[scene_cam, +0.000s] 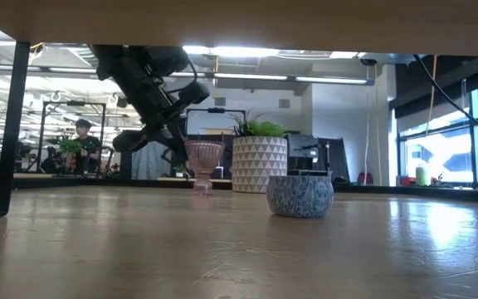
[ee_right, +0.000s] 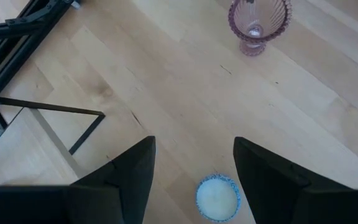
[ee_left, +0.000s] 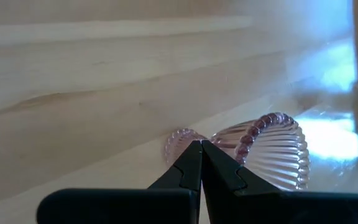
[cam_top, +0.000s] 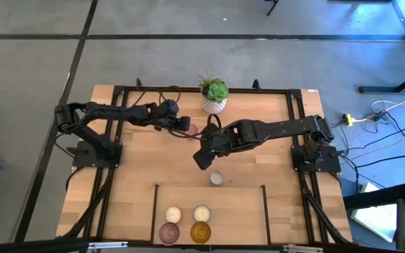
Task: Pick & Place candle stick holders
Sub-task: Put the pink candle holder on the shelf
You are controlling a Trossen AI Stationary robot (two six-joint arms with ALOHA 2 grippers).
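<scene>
A purplish-pink glass candle stick holder (scene_cam: 203, 164) stands upright on its foot on the wooden table, in front of the plant pot. My left gripper (ee_left: 201, 147) is shut, and its tips are right at the holder's stem (ee_left: 182, 140). Nearer the front stands a small cream-white holder with a blue pattern (scene_cam: 299, 195), also seen from above (ee_right: 217, 198). My right gripper (ee_right: 194, 149) hangs open above the table, over this holder and clear of it. Several more holders, cream, purplish and amber, stand at the front edge (cam_top: 186, 223). My left gripper's shut fingertips (ee_left: 191, 155) come slanting down from the table's left at the pink holder's stem, just above its foot. Whether they touch the glass, I cannot tell. The holder stands upright on the table.
A green plant in a white patterned pot (cam_top: 214, 96) stands at the far edge, just behind the pink holder. A raised wooden shelf on a black metal frame stands at the front, where the other holders stand. Black rails (cam_top: 297, 133) run along the table's sides.
</scene>
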